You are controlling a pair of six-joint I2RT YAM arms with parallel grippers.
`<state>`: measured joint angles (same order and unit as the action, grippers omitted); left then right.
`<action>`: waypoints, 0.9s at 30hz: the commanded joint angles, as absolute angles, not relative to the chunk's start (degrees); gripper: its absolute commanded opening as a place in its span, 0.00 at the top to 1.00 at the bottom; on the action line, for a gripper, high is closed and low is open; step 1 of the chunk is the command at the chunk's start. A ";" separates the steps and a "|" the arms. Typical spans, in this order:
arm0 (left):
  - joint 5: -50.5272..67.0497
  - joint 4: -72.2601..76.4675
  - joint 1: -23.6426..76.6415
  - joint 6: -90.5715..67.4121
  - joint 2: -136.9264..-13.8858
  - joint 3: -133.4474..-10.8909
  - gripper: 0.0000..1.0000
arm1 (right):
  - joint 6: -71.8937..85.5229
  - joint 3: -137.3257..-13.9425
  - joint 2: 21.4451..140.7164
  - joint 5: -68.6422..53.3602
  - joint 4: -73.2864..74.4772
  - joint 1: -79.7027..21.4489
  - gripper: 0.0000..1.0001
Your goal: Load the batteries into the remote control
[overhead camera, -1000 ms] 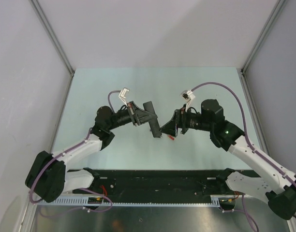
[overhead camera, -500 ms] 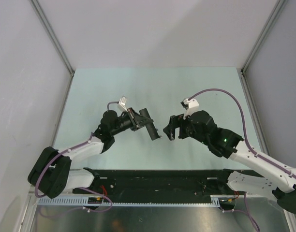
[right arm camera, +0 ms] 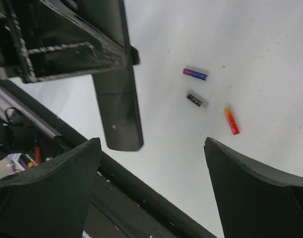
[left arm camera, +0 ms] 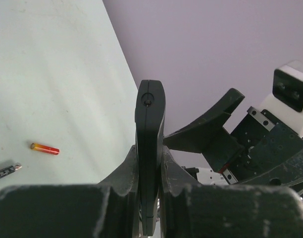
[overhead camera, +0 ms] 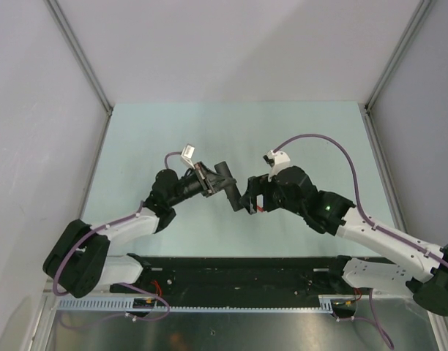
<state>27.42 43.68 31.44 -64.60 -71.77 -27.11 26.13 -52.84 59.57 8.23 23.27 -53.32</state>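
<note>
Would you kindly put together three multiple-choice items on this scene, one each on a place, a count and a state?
1. Where is the remote?
A. lying loose
B. clamped in the left gripper
C. hidden from every camera

2. How many batteries lie on the table?
A. one
B. three
C. five

3. How is the right gripper?
A. open, with nothing held
B. shut on a battery
C. shut on the remote

Answers:
1 B: the left wrist view shows both fingers pressed against the remote's sides.
2 B: a red, a dark and a blue-purple one lie apart in the right wrist view.
3 A: its fingers stand wide apart, with nothing gripped between them.
</note>
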 commanded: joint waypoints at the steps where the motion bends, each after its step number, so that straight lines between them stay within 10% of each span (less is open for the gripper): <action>1: 29.71 49.92 32.96 -65.74 -72.86 -27.95 1.00 | 29.70 -54.93 59.68 3.35 16.89 -52.48 0.09; 16: 31.11 50.89 33.22 -72.51 -76.82 -30.76 1.00 | 29.70 -59.85 65.48 2.74 21.00 -50.72 0.09; 27: 39.19 51.06 30.15 -72.16 -74.44 -32.78 1.00 | 35.06 -52.74 64.42 -33.64 7.05 -36.13 0.10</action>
